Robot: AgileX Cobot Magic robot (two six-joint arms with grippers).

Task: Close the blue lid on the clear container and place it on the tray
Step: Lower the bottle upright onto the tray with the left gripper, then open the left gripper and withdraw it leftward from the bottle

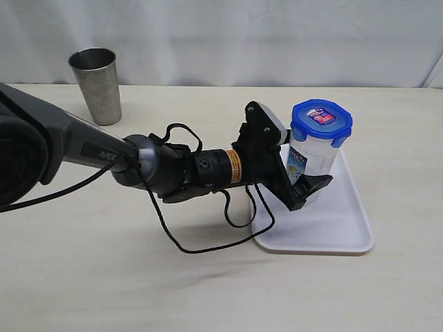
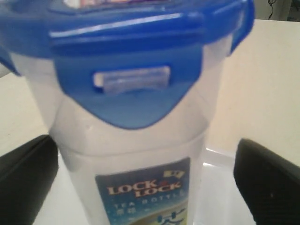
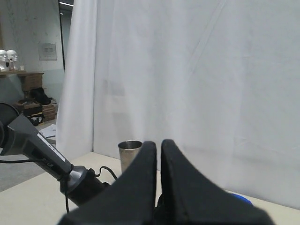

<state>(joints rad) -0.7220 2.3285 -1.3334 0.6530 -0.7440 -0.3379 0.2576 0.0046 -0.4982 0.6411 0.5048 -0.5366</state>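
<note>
Grey-and-black left arm (image 1: 69,142), looping black cables (image 1: 173,238), orange wrist label (image 1: 234,166), matte black hand (image 1: 308,160)

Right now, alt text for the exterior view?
A clear container with its blue lid on stands on a white tray, with the jaws of the left arm open around its lower half. A steel cup stands apart, at the back left.
</note>
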